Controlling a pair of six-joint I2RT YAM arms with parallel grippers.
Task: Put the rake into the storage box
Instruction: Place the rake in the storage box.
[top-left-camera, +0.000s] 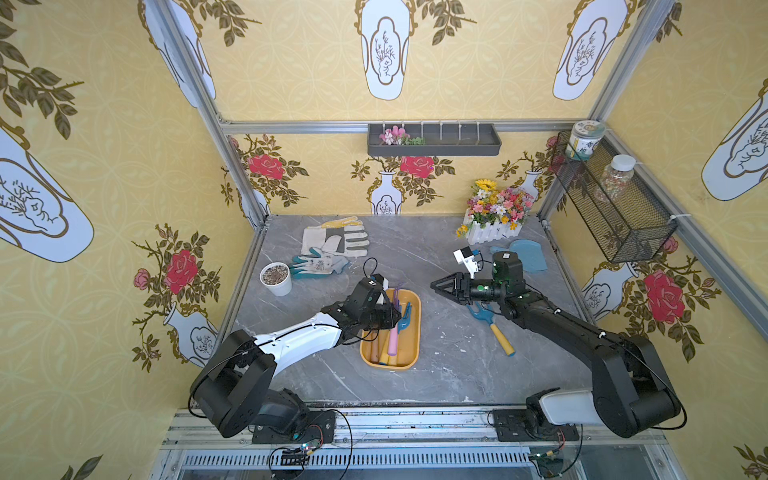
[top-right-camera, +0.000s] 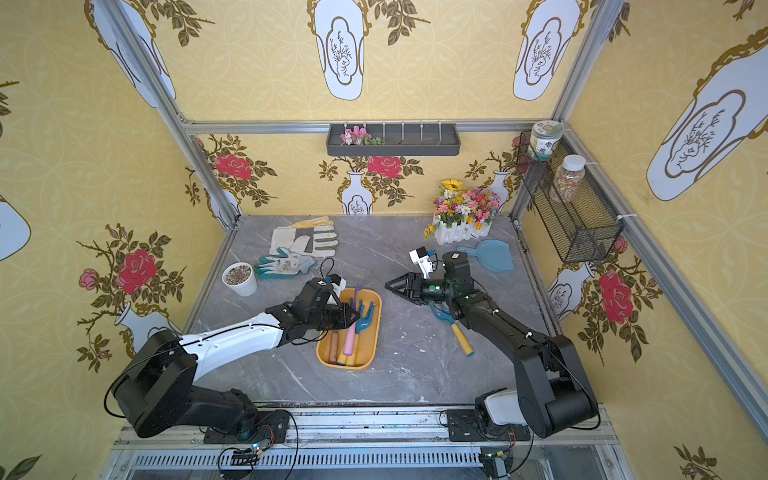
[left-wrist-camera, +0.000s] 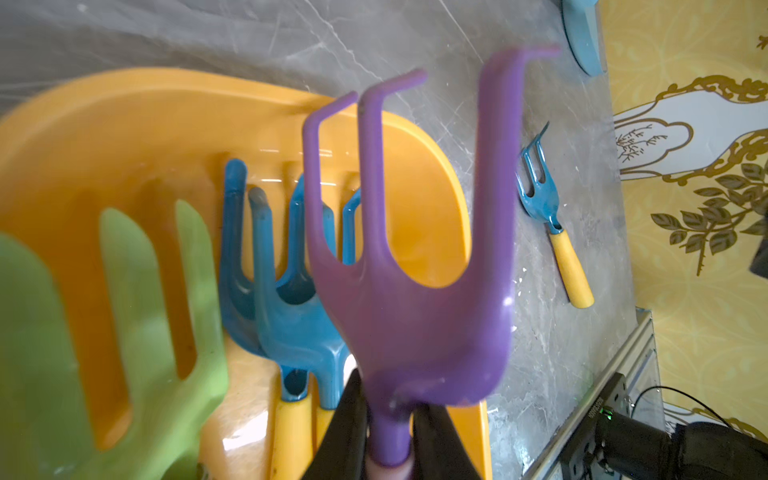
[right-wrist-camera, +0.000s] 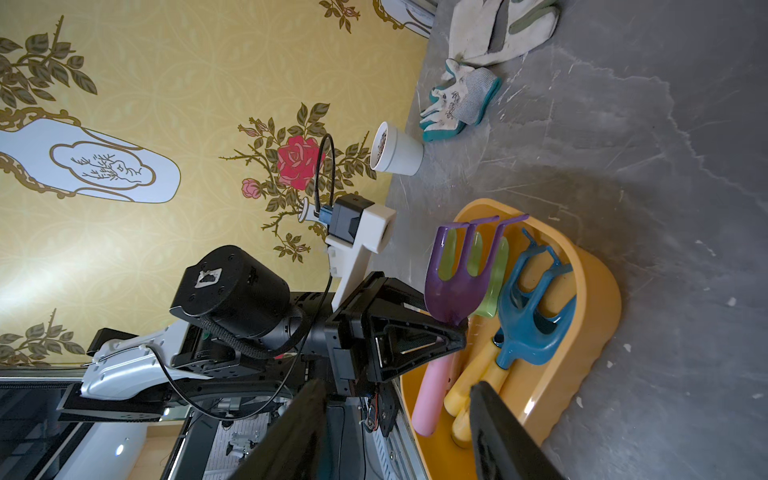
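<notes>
The storage box (top-left-camera: 417, 332) (top-right-camera: 375, 328) is a shallow yellow-orange tray at mid-table. Inside lie blue rakes with yellow handles (right-wrist-camera: 528, 316) and a green one (left-wrist-camera: 137, 332). My left gripper (top-left-camera: 397, 321) (top-right-camera: 356, 314) (left-wrist-camera: 390, 415) is shut on the rake (left-wrist-camera: 415, 316) (right-wrist-camera: 451, 299). That rake has a purple head and a pink handle (top-left-camera: 392, 340). It hangs tilted over the box, head raised, handle end low inside. My right gripper (top-left-camera: 434, 286) (top-right-camera: 388, 286) (right-wrist-camera: 397, 382) hovers right of the box, open and empty.
A blue hand fork with a yellow handle (top-left-camera: 492, 328) (left-wrist-camera: 552, 224) lies on the table under the right arm. Further back are a white cup of soil (top-left-camera: 276, 278), gloves (top-left-camera: 332, 245), a flower box (top-left-camera: 494, 216) and a blue dustpan (top-left-camera: 525, 255).
</notes>
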